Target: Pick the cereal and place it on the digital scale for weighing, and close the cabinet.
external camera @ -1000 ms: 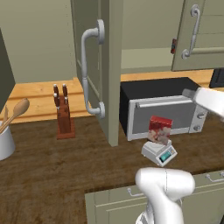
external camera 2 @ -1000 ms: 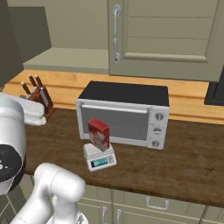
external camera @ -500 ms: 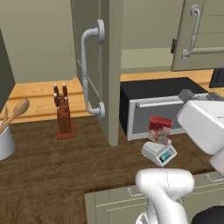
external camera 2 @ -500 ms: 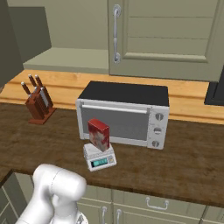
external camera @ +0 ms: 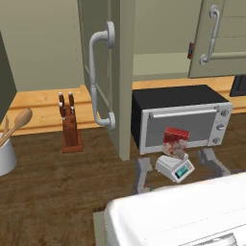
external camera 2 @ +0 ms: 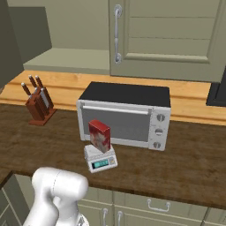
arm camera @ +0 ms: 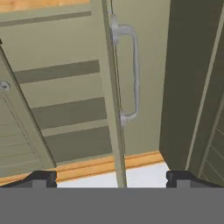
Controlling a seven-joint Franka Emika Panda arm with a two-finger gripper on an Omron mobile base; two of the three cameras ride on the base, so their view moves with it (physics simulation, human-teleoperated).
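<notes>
The cereal, a small red box, stands upright on the white digital scale in front of the microwave; both also show in the right base view, cereal on scale. The cabinet's left door hangs wide open, edge toward me, while its right door lies shut. My gripper is open and holds nothing; it faces the open door's edge and its pale handle. Its grey fingers rise far apart, close to the left base camera.
A black-and-silver microwave sits behind the scale. A knife block stands to the left on the wooden counter, and a white holder with wooden spoons at the far left. A dark appliance is at the right edge.
My arm has swung from the right side down and close to the left base camera. The cereal and scale have not moved. The gripper stays open.
</notes>
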